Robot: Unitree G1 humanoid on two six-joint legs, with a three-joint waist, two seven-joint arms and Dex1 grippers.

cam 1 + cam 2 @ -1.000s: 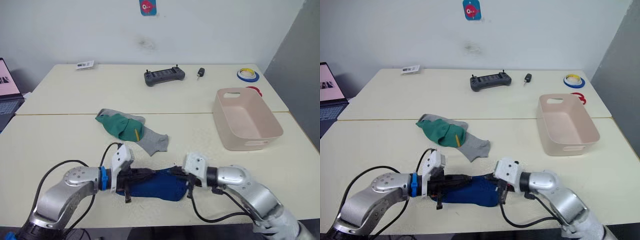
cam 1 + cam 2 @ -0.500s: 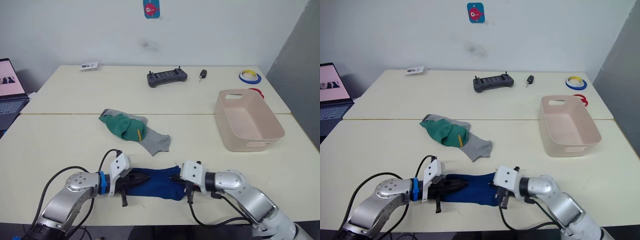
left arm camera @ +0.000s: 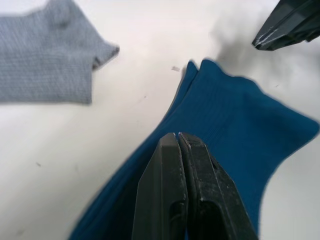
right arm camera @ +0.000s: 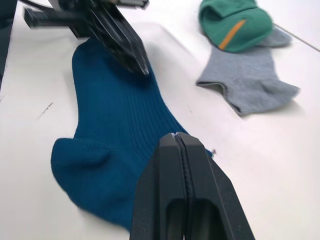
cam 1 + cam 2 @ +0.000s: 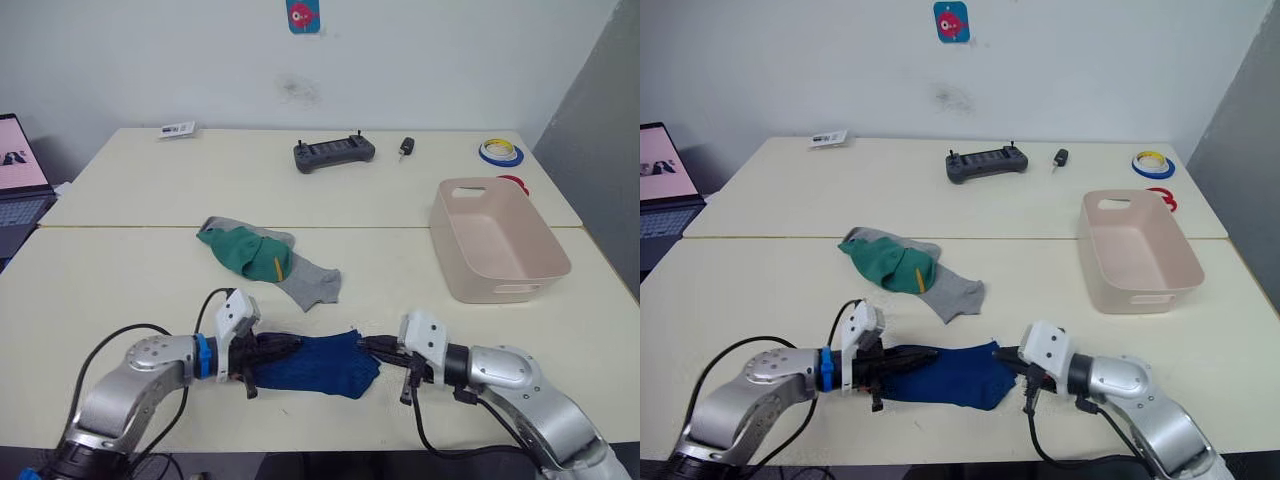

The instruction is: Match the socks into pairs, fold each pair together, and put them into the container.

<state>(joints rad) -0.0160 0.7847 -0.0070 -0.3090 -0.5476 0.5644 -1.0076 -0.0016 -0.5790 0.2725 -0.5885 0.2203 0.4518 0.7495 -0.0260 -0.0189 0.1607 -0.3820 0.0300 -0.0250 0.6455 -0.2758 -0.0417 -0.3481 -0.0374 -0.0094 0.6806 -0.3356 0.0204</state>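
Observation:
A dark blue sock lies flat near the table's front edge; its far edge shows two layers. My left gripper is shut, and its fingertips rest on top of the sock's left part with no fabric seen between them. My right gripper is shut and empty, just off the sock's right end. A green sock with a yellow mark lies bunched on a grey sock in mid-table. The pink-beige container stands empty at the right.
At the back of the table lie a dark controller, a black key fob, tape rolls and a white card. A laptop sits at the far left. A seam joins the two tabletops.
My right gripper has drawn back a little to the right, off the blue sock's right end. The sock now lies spread flat. My left gripper stays at the left end.

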